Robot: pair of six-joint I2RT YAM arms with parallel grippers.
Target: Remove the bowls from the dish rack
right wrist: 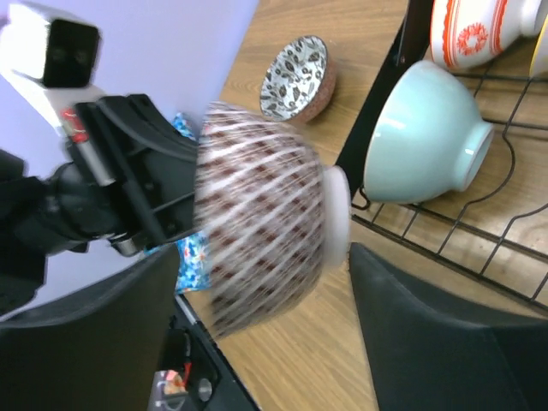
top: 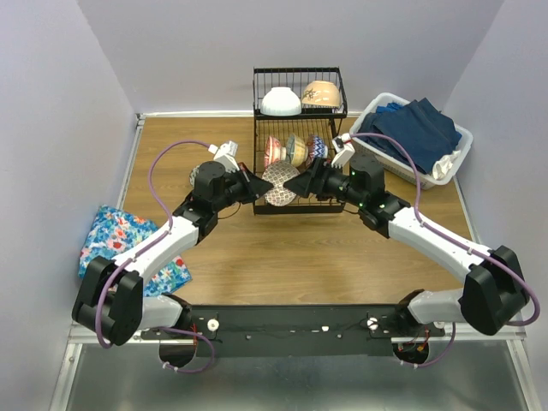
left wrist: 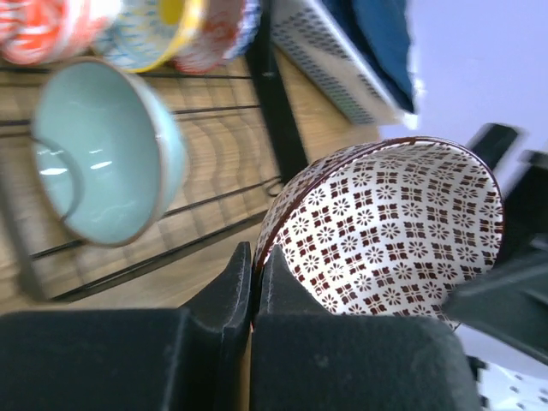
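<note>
lattice bowl (top: 278, 184) hangs between the two arms at the front edge of the dish rack (top: 255, 128), off the wood, its open side turned toward the left arm. left gripper (left wrist: 254, 278) is pinched tight on the rim, one finger inside and one outside. right gripper (right wrist: 265, 257) is spread wide, with a finger on either side of the bowl's outer wall and foot. i cannot tell whether either pad touches, as the bowl is blurred there.

handling, my judgement: glazed ceramic — rigid, slick, likely to chip if knocked on the wire. it looks light enough for a rim pinch, but a pinch at one point lets it swing, so a hold across rim and foot looks steadier.

views: the left wrist shows the bowl's inside and the rim pinch, plus the mint-green bowl (left wrist: 103, 163) lying on its side in the lower tray — not made out from above. the right wrist shows the outer wall and a speckled bowl (right wrist: 296, 77) sitting on the table (right wrist: 282, 360). only the top view shows the white bowl (top: 280, 101) and beige bowl (top: 321, 92) on the upper shelf.
</note>
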